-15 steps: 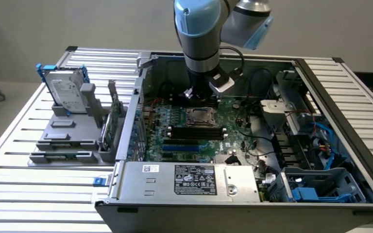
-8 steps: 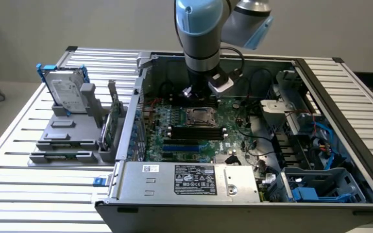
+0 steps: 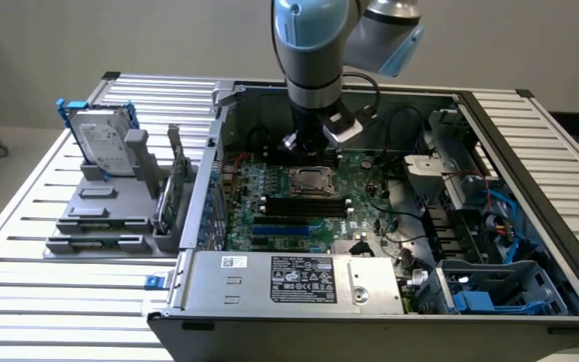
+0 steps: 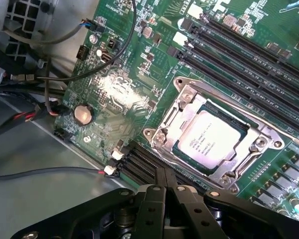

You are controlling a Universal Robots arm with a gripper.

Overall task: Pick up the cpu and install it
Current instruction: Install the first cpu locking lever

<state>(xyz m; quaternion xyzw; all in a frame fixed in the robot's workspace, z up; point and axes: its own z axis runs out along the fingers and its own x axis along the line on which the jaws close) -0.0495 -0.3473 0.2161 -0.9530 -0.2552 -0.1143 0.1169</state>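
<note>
Four memory slots [image 4: 249, 55] beside cpu [image 4: 212, 139].

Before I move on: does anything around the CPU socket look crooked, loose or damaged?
Nothing stands out. The cpu lies flat and square inside the socket frame on the green motherboard, with no visible tilt. The gripper is shut, empty, and apart from the chip.

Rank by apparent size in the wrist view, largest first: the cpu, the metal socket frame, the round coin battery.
1. metal socket frame
2. cpu, lying inside that frame
3. coin battery, clearly smallest
</note>
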